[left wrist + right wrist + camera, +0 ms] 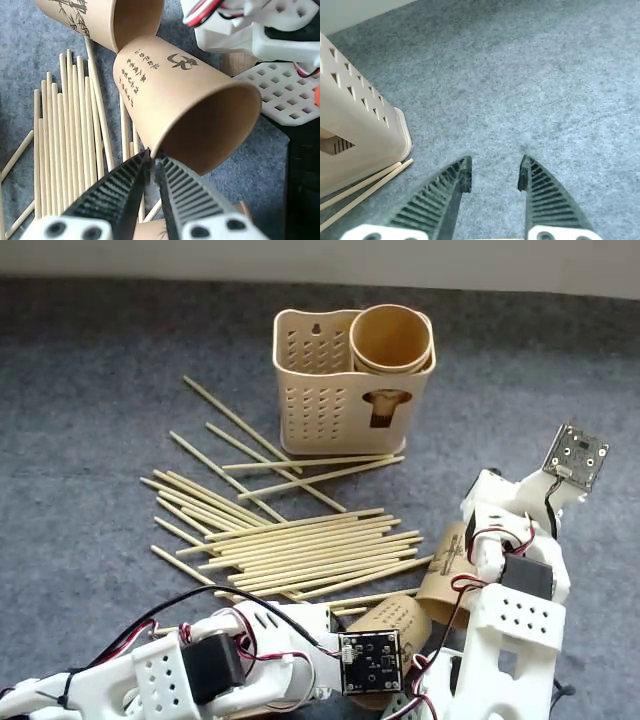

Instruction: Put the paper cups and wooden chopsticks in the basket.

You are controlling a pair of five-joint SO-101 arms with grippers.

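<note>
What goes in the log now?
left fingers: shut on brown paper cup | right fingers: open over grey carpet | beige plastic basket: another cup inside

we log the left arm [170,675] lying low along the bottom left, left gripper [152,157] pinched on a paper cup [185,115] rim. right arm [510,620] lower right, right gripper [495,175] part open.

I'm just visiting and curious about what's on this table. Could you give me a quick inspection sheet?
Surface: grey mat.
Job's things: basket upright, nested cups in one compartment; chopsticks scattered before it; held cup and second cup lying on their sides.
Clutter: nothing seen.
Hands: left hand shut on held cup's rim; right hand open over bare mat beside basket.
Cables: red wires on an arm.
Surroundings: pale wall behind.
</note>
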